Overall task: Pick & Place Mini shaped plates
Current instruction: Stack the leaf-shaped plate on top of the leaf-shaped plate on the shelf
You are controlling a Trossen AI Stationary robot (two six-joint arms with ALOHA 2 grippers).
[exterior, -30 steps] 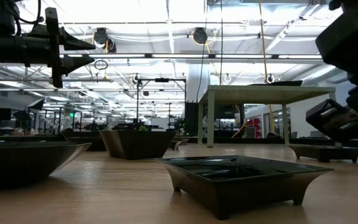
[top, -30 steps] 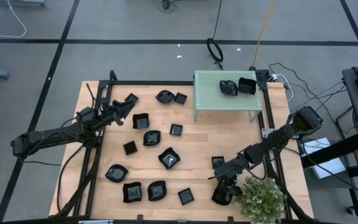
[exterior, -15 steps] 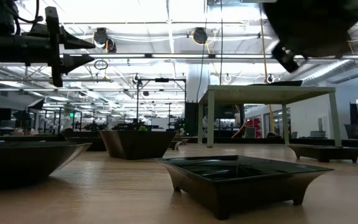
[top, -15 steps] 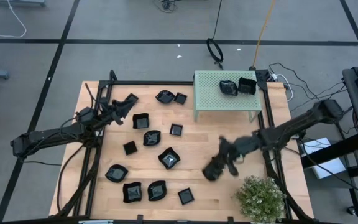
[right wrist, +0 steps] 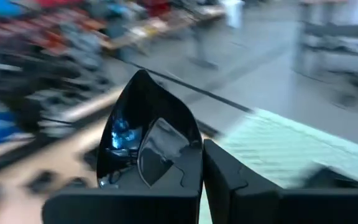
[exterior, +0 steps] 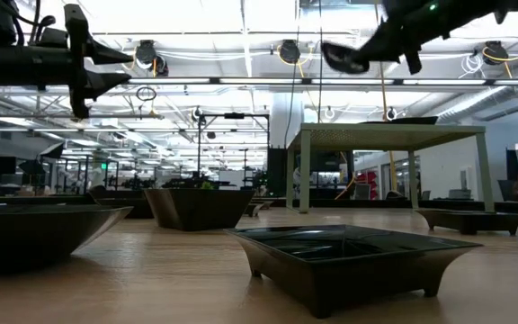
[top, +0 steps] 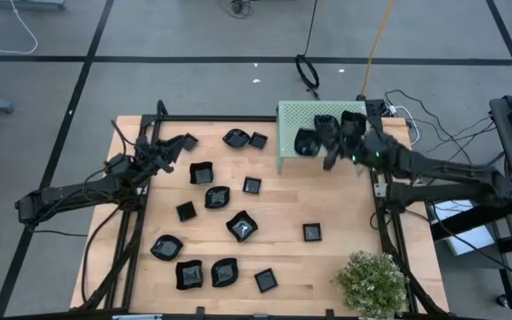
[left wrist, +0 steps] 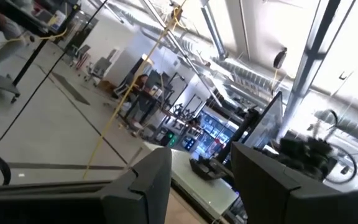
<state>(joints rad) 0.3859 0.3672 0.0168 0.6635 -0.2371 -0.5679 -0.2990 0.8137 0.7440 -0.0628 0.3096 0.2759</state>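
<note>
From the high view, the right gripper [top: 314,145] is hanging over the near-left part of the pale green perforated box [top: 302,120] at the far right of the light wooden table [top: 283,218], its fingers pinched tight on a rounded glossy black mini plate [top: 305,142]; two more black plates [top: 340,124] are lying on the box top, and a dozen or so small glossy black dishes [top: 241,225], some square and some wavy-edged, are sitting scattered over the table's left and middle, with one square dish [top: 312,233] alone toward the right and a bushy green potted plant [top: 373,280] at the near right corner, while the left gripper [top: 183,142] is waiting above the table's far left, its fingers standing apart and carrying nothing. From the low view, a square black dish [exterior: 344,256] is sitting closest on the wood, a deeper dark dish [exterior: 196,207] is standing behind it, the green box [exterior: 389,137] is rising on its legs beyond, the carried plate [exterior: 342,57] is showing tilted high above the box, and the left gripper [exterior: 97,63] is hovering at upper left. From the left wrist view, its two dark fingers [left wrist: 151,180] are standing wide with only the room beyond between them. From the right wrist view, the right arm's fingers [right wrist: 225,180] are clamping the glossy black plate [right wrist: 145,146] by its edge, the plate standing upright, with the green perforated surface [right wrist: 278,149] just behind
</note>
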